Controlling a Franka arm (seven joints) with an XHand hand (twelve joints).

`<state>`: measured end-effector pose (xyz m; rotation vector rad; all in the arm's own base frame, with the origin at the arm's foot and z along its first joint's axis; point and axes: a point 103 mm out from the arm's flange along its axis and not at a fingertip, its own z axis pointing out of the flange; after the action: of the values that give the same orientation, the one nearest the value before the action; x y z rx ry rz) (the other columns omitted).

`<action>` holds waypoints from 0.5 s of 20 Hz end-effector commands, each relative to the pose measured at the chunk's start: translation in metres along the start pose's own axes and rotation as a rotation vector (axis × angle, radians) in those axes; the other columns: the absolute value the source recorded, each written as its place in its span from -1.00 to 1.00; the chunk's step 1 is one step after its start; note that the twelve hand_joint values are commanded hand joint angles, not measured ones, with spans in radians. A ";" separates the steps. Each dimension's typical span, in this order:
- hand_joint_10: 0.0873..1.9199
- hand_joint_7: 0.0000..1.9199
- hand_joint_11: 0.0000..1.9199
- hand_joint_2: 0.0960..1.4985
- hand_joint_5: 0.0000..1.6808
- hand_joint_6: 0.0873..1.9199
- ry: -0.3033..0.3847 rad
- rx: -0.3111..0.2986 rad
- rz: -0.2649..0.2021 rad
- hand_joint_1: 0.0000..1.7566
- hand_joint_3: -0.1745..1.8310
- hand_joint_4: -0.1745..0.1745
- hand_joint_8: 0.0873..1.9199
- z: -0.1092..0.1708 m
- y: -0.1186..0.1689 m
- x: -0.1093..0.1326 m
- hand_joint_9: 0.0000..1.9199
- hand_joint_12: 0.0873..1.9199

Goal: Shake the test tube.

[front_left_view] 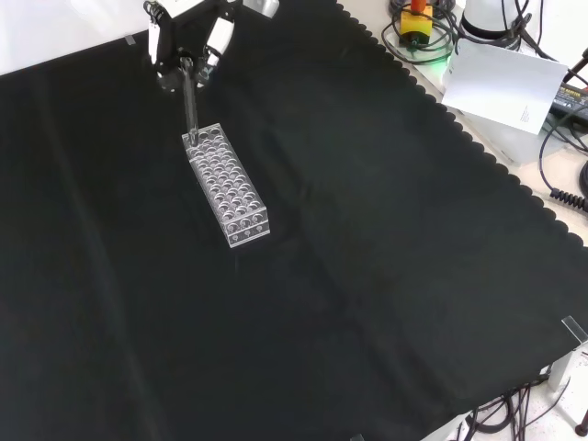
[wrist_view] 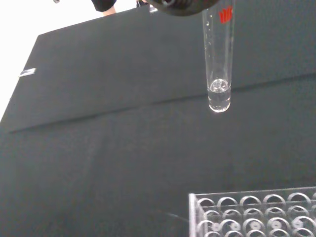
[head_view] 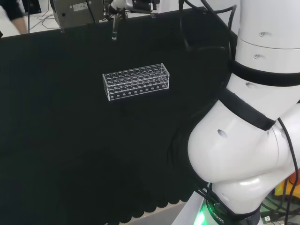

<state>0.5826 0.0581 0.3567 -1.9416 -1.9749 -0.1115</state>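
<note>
Wrist view, clear test tube [wrist_view: 218, 74], red marking, little liquid at bottom

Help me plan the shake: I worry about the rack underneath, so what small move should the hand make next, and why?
Probably start a gentle side-to-side shake where it is. The hand holds the test tube upright by its top, lifted clear of the rack, as the wrist view shows. A little clear liquid sits at the tube's bottom, so small swings should stir it without spilling.

Bench covered with black cloth [front_left_view: 386, 276], scalloped along its edge. One clear plastic rack [front_left_view: 228, 186] of empty holes stands directly on the cloth.
</note>
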 end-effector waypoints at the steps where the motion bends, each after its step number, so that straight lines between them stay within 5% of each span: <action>1: 0.03 0.11 0.34 0.40 0.19 -0.44 -0.024 0.016 0.002 0.59 -0.83 -1.00 0.13 0.003 0.003 -0.003 0.07 -0.06; 10: 0.03 0.11 0.34 0.40 0.19 -0.44 -0.119 0.018 0.178 0.59 -0.83 -1.00 0.13 -0.008 -0.006 -0.091 0.07 -0.06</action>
<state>0.5831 0.0151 0.3438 -2.0400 -1.9329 -0.0006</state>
